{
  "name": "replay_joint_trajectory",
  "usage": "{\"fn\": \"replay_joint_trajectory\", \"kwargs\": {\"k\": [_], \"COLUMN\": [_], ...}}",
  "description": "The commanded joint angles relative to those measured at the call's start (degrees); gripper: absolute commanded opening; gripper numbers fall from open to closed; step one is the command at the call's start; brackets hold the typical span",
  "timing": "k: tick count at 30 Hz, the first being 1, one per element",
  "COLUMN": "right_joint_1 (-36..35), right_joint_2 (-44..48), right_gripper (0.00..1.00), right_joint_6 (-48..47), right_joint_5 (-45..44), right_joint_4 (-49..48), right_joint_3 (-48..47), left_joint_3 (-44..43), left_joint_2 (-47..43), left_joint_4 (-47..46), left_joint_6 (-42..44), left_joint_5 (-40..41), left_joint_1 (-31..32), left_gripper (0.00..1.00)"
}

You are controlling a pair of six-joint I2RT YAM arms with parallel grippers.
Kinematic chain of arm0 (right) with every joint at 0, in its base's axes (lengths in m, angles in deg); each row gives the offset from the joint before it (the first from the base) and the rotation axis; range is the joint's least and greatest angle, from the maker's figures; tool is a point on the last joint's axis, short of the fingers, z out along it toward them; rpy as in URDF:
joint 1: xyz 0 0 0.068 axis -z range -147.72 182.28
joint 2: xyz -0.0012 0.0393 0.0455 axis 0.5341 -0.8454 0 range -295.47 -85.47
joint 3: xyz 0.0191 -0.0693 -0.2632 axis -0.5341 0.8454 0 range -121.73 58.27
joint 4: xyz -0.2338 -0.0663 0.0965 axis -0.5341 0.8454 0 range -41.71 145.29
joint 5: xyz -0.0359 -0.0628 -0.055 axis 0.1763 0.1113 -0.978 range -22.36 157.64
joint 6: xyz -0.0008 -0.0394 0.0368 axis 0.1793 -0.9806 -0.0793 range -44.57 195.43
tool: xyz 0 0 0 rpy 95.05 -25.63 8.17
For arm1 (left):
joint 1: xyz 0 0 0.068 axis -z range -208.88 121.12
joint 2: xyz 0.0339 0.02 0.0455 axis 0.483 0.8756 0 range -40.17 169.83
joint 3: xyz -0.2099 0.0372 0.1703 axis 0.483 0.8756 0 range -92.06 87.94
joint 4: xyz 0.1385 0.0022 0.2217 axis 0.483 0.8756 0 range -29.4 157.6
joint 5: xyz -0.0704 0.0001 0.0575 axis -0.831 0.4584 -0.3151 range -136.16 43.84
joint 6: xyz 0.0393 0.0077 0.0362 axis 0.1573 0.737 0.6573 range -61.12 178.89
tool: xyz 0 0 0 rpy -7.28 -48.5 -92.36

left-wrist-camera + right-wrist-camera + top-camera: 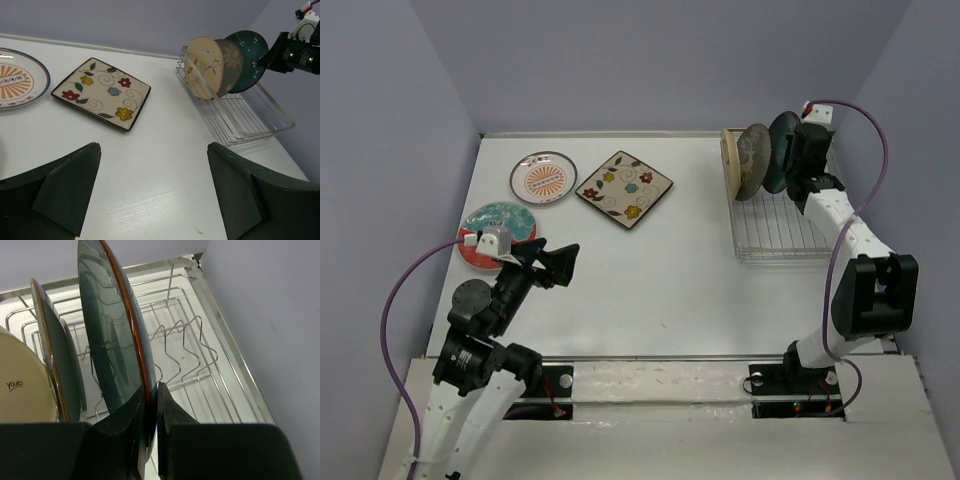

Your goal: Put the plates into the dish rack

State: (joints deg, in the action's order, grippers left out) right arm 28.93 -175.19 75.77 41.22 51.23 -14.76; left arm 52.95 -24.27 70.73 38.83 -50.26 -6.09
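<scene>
My right gripper [151, 392] is shut on the rim of the dark teal-blue plate [107, 340] and holds it upright over the far end of the dish rack [200, 355]. I cannot tell whether the plate rests on the wires. The grey tree-patterned plate [753, 160] and the cream bird plate [729, 160] stand in the rack [780, 235] just left of it. The orange-sunburst plate [543, 178], the square floral plate [624, 188] and the teal-and-red plate [485, 222] lie flat on the table. My left gripper [558, 263] is open and empty, above the table near the teal-and-red plate.
The rack's near half [250, 117] holds nothing. Lavender walls enclose the table on the left, back and right; the right wall is close beside the rack. The left arm's purple cable [395, 310] loops over the table's left edge.
</scene>
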Motion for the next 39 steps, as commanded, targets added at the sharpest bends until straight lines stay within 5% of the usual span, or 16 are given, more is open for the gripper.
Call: {"fn": "replay_joint_trajectory", "kwargs": {"k": [1,13,23,32,37,39], "right_joint_1": [0.19,0.19,0.19,0.19,-12.61,-22.89], "right_joint_2": [1.03,-1.96,2.69,13.59,16.86,14.84], "right_gripper": [0.07,0.13,0.68,0.74,0.76,0.76], "right_joint_6": [2.04,4.58,7.74,18.01,20.75,22.59], "right_joint_5": [-0.22,1.19,-4.61,3.00,12.07,13.67], "right_joint_4": [-11.90,-11.20,-8.74,-0.22,1.10,0.84], "right_joint_3": [-0.79,1.67,2.20,2.54,2.29,1.67], "left_joint_3": [-2.02,-2.02,-2.11,-2.28,-2.63,-3.07], "left_joint_2": [0.10,-0.08,-0.26,-0.70,0.01,0.18], "left_joint_4": [-1.96,-1.96,-1.96,-1.69,-1.61,-1.69], "left_joint_6": [0.10,0.10,0.01,0.01,0.10,0.10], "left_joint_5": [-0.56,-0.47,-0.30,0.84,1.81,2.86], "left_joint_1": [0.24,0.24,0.15,0.15,0.15,0.07], "left_gripper": [0.99,0.99,0.99,0.99,0.99,0.99]}}
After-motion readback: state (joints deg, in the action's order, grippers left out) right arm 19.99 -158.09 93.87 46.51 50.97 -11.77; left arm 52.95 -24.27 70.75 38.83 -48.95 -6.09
